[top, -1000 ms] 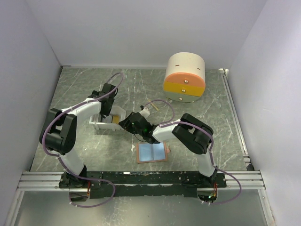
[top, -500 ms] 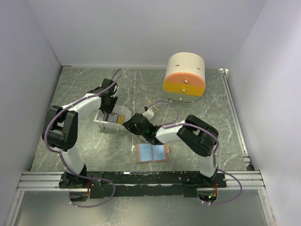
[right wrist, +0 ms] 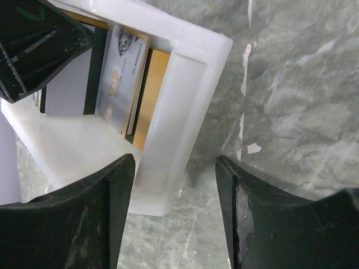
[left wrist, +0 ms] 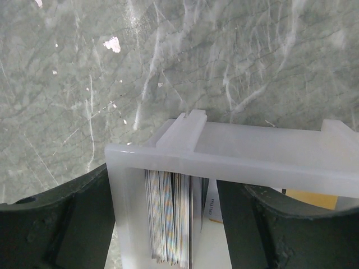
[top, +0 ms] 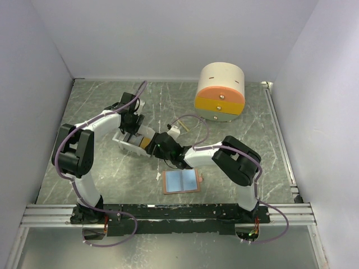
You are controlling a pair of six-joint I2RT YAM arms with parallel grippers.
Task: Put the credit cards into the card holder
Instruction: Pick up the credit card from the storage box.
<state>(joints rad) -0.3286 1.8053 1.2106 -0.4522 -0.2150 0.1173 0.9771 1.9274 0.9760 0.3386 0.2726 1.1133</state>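
Since the arm bases mark the near edge, you read outward from them. Count: one card holder [top: 181,181], open and flat on the table [top: 101,168], two light-blue inner faces up inside a pink rim, well apart from the tray.

Farther out, one white tray [top: 126,145], with both grippers at it. The credit cards [right wrist: 120,78] stand on edge inside this tray, packed toward both ends. From the right wrist you can tell three apart: a pale grey one printed VIP, a gold-yellow one behind it, and a pale one with a black band. From the left wrist one pack shows only as fine striped edges, too thin to count, and the view's lower edge cuts it off.

Left gripper [left wrist: 165,190]: fingers wide apart, one outside a tray wall, the other over the tray's inside, cards between them. Whether either pad touches anything, you cannot tell.

Right gripper [right wrist: 175,168]: fingers also spread, straddling a tray wall near a corner, gripping nothing.

From above, both grippers cover only parts of the tray.

Farthest, one round drawer box [top: 220,92] at the back right, cream above one orange and one yellow drawer.
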